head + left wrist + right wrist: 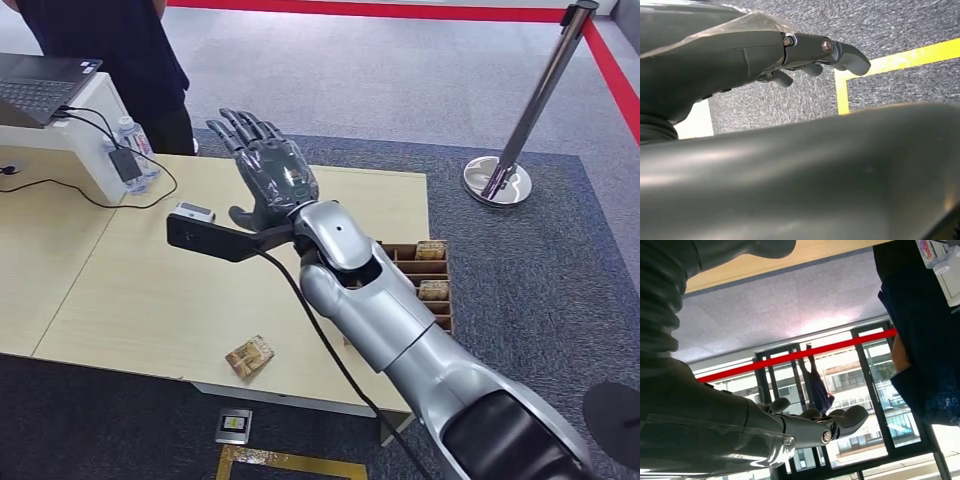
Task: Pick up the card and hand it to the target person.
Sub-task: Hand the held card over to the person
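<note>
Head view: right hand (268, 175) raised, fingers spread, empty; card (250, 357) lies on desk (113, 300). Lower hand over card before pinching.

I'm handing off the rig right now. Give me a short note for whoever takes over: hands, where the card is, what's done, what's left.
Right hand: raised over the table, stretched toward the person at the far left corner, fingers apart, holding nothing.
Left hand: hanging low over the carpet, holding nothing; how open the fingers are cannot be told.
Card: lying flat near the table's front edge, no hand touching it. More cards sit in the wooden slotted tray at the table's right end.
Done: no handover to show; nothing is in either hand.
Left: grip the card, lift it, hand it to the person.
</note>
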